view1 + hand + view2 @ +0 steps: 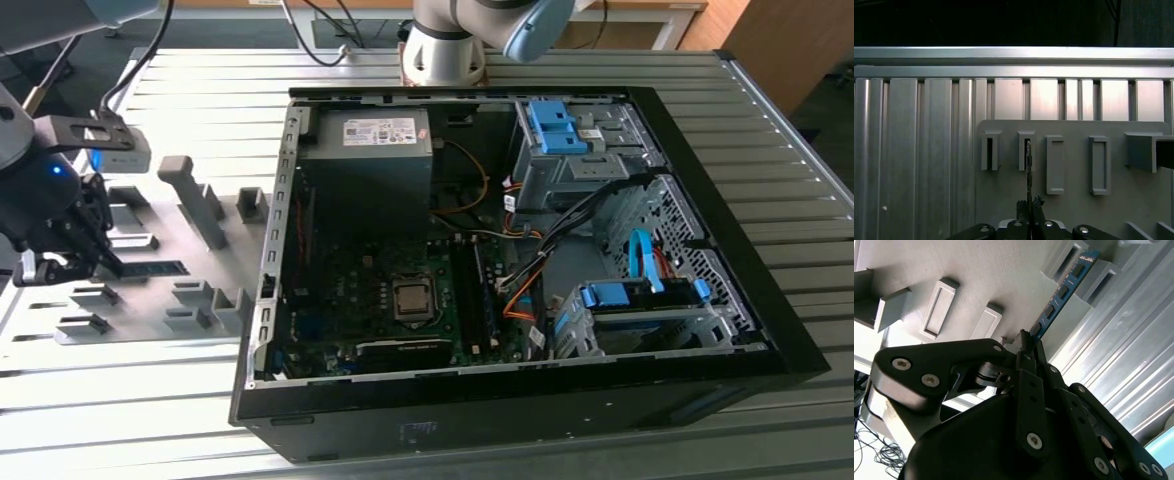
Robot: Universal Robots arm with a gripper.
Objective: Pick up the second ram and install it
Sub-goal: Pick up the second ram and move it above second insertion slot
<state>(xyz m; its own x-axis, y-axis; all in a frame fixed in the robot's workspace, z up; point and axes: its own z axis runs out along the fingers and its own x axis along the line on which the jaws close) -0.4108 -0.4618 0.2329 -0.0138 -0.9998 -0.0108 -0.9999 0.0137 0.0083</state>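
1 thin blue-teal circuit-board stick (1064, 291), judged light, stiff, fragile: black gripper (1027, 342) jaws closed on its end edges, 9 o'clock of black case (534, 425).

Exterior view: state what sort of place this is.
Likely a robotics lab for computer assembly: an open computer case on a slatted metal table, gray holder blocks, and a robot arm.

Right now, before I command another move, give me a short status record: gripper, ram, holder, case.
gripper: gripper shut on one end of the second ram
ram far end: between two gray holder blocks on the gray plate; cannot tell whether it is lifted clear
ram orientation: seen edge-on in the first wrist view
case: computer case lies open at the exterior view's right, apart from the gripper
install: not yet done
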